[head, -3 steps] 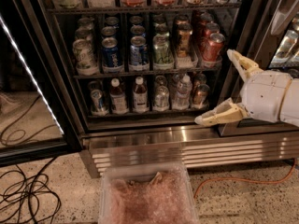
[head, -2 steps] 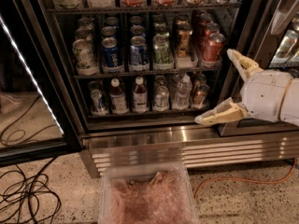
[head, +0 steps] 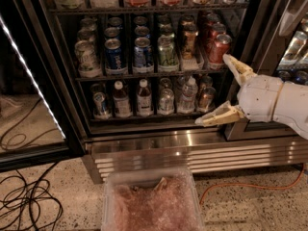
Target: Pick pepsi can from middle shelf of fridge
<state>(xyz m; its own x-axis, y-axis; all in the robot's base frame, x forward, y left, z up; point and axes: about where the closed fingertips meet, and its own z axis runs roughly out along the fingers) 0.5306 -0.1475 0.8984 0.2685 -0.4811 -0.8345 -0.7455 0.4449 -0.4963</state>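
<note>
A tall black-framed drinks fridge with a ribbed stainless-steel base fills the scene, and its glass door appears to be swung open at nine o'clock. The task is only at its start: nothing has been grasped and every can sits in its row. The small blue aluminium pepsi can with a silver top stands upright at the front of its row on the thin dark metal middle shelf. It has a darker blue can just beside it at nine o'clock and a green-silver can just beside it at three o'clock. The robot's white gripper hangs outside the fridge, in front of its right edge and below shelf level. Its tan jaws are spread wide and hold nothing, the upper one tilted up near a red can. From the jaws the pepsi can lies at about ten o'clock, well apart and deeper in. The reach, the closing on the can and the lift out all remain to be done. A clear plastic bin sits on the speckled floor at six o'clock.
</note>
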